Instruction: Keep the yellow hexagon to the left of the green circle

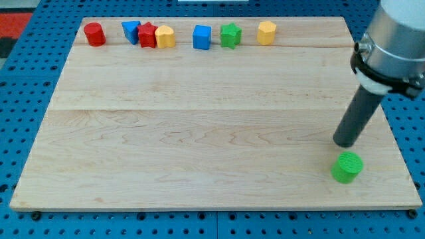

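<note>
Arm housing cut off by the view's top and right edges; its upper body out of sight. Far row: red star-like block partly hidden behind yellow block and overlapping blue block, whose shape is too covered to tell. Worktop near corners sit a little above the bottom edge.

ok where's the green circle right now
The green circle sits near the board's bottom right corner in the camera view, just below my tip, far from the top row.
</note>
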`<state>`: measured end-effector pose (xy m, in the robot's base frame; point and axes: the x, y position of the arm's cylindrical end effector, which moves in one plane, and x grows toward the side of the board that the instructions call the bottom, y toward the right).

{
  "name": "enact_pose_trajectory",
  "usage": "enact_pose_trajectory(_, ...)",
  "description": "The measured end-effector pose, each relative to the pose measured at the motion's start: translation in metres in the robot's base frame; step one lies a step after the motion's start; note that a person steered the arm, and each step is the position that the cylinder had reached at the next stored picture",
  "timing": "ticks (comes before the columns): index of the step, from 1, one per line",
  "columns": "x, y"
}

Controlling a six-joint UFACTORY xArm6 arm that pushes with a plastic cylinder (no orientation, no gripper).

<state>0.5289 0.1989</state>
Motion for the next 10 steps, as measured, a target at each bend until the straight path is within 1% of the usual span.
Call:
enact_pose_trajectory(1, 0.022, -0.002)
enact_pose_trajectory(2, 0.008, 0.001)
enact_pose_trajectory(3, -0.066, 0.018)
enact_pose_trajectory(5, -0.281, 0.02)
enact_pose_trajectory(6, -0.331, -0.025)
enact_pose_trajectory(7, -0.333, -0.07)
enact_pose_trajectory(8, -0.313, -0.102)
enact_pose_trajectory(9, -0.274, -0.097)
enact_pose_trajectory(10, -0.249, -0.085)
